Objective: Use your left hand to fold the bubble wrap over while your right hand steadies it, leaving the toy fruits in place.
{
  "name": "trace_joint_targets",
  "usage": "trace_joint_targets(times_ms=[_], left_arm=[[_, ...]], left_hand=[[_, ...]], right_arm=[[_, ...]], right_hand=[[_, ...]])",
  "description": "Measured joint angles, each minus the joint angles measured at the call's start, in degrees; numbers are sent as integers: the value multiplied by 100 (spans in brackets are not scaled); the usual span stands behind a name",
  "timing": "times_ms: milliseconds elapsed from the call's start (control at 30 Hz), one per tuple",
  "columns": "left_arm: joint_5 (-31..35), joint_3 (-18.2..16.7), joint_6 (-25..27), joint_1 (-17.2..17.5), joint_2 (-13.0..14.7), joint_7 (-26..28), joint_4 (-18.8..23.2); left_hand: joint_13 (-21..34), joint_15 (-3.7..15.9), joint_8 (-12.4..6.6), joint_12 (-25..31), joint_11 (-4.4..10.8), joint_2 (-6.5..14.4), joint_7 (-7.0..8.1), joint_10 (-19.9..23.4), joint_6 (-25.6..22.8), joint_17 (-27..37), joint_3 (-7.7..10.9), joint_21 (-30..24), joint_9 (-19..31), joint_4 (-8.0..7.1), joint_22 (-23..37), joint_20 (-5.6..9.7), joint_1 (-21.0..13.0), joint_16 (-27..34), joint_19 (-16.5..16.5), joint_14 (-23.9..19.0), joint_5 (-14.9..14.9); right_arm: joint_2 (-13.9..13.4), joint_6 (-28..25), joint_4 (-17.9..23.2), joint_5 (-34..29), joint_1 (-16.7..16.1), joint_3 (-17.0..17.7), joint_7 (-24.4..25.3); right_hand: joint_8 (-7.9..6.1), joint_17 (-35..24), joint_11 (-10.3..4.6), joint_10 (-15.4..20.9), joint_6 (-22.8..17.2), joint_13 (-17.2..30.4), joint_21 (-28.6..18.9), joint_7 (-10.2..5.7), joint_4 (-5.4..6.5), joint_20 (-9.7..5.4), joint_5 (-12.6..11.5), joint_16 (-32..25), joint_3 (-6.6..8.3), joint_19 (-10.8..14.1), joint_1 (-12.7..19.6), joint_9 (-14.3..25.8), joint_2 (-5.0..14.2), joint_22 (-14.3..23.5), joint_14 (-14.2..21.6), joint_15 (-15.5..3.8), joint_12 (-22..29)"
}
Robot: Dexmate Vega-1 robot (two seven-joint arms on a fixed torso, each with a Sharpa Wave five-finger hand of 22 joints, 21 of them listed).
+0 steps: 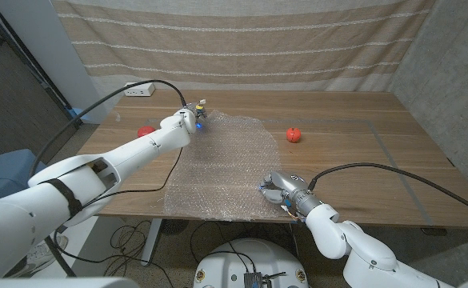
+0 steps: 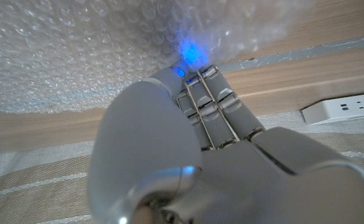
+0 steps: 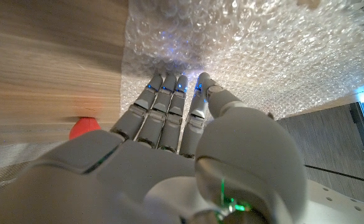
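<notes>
Bubble wrap (image 1: 222, 164) flat mid-bench (image 1: 362, 172), unfolded. Left robot hand (image 1: 187, 120) at its far corner, grip unclear; right robot hand (image 1: 280, 189) pressing its near edge, fingers together. Fold remaining.

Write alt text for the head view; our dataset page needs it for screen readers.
A bubble wrap sheet lies on a wooden table, the robot's left hand at its far corner and its right hand on its near edge. Red toy fruits sit either side.
</notes>
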State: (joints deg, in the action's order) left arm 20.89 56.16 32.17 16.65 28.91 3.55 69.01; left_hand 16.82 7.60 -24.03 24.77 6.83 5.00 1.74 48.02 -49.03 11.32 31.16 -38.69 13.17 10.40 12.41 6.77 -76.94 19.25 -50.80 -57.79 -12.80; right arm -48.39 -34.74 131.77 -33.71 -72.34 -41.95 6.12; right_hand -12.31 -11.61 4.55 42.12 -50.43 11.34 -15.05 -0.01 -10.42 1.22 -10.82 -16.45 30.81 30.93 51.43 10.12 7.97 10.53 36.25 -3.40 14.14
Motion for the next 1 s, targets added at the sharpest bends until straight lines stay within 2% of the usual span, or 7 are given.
trace_joint_targets(times_ms=[133, 200, 433, 533, 600, 733, 1000], left_arm=[[139, -45, -106, 150, -2, 488, 79], [191, -92, -190, 218, 4, 714, 118], [260, -327, -636, 495, 58, 1500, 270], [259, -447, -824, 614, 107, 1703, 376], [252, -536, -999, 714, 167, 1842, 504], [251, -624, -1202, 819, 250, 1917, 689], [329, -815, -1662, 1070, 514, 1857, 1223]], left_hand=[[107, -105, -121, 51, 0, 52, 12, 239, -375, 0, -50, -183, 4, -27, 0, 9, -99, 63, -9, -112, 13], [140, -125, -165, 51, -5, 44, 43, 253, -444, 0, -69, -222, 4, -10, 0, 9, -151, 63, -9, -132, 18], [196, -144, -165, 51, -36, 60, 49, 284, -513, 0, -98, -286, 3, -25, 0, 8, -168, 63, -8, -151, 23], [221, -144, -165, 51, -36, 74, 50, 284, -513, 0, -122, -306, 3, -47, 11, 8, -182, 63, -8, -151, 24], [251, -144, -165, 51, -24, 74, 60, 296, -523, 1, -153, -306, 3, -47, 27, -11, -182, 63, 104, -151, 24], [326, -144, -165, 51, 14, 74, 86, 335, -549, 1, -246, -307, 3, -69, 53, -118, -182, 63, 493, -151, 24], [421, -143, -165, 50, 45, 74, 111, 366, -574, 1, -431, -433, 3, -64, 147, -210, -181, 195, 794, -150, 24]], right_arm=[[0, -141, -26, -53, 61, -58, -49], [0, -187, -37, -78, 87, -88, -67], [-26, -302, -59, -124, 159, -154, -104], [-35, -332, -67, -125, 178, -161, -108], [-48, -341, -77, -122, 192, -161, -108], [-70, -343, -92, -94, 209, -155, -91], [-115, -331, -117, -13, 224, -117, -35]], right_hand=[[16, -23, -42, 26, 31, 0, 4, -31, -15, 0, 0, 0, 15, 0, 85, 0, -49, 2, 0, -1, 0], [16, -41, -111, 55, 11, -1, 4, -48, -34, 0, 0, 0, -5, 0, 125, 0, -89, 3, -1, -1, -1], [16, -106, -141, 127, -128, -2, 4, -20, 59, -1, 24, -16, -113, 0, 123, 13, -87, 3, -1, -1, -5], [16, -130, -107, 161, -160, 0, 4, -32, 80, 0, 23, -30, -134, 0, 123, 16, -87, 3, -1, 0, -6], [16, -133, -108, 161, -168, 4, 5, -41, 87, 12, 23, -30, -141, 12, 123, 16, -87, 1, -1, 0, -5], [16, -133, -108, 161, -168, 6, 5, -41, 87, 21, 23, -29, -140, 21, 123, 16, -87, -1, -4, 3, -20], [46, -133, -108, 161, -168, 8, 6, -41, 110, 21, 23, -29, -164, 21, 122, 16, -87, 3, -25, 24, -45]])
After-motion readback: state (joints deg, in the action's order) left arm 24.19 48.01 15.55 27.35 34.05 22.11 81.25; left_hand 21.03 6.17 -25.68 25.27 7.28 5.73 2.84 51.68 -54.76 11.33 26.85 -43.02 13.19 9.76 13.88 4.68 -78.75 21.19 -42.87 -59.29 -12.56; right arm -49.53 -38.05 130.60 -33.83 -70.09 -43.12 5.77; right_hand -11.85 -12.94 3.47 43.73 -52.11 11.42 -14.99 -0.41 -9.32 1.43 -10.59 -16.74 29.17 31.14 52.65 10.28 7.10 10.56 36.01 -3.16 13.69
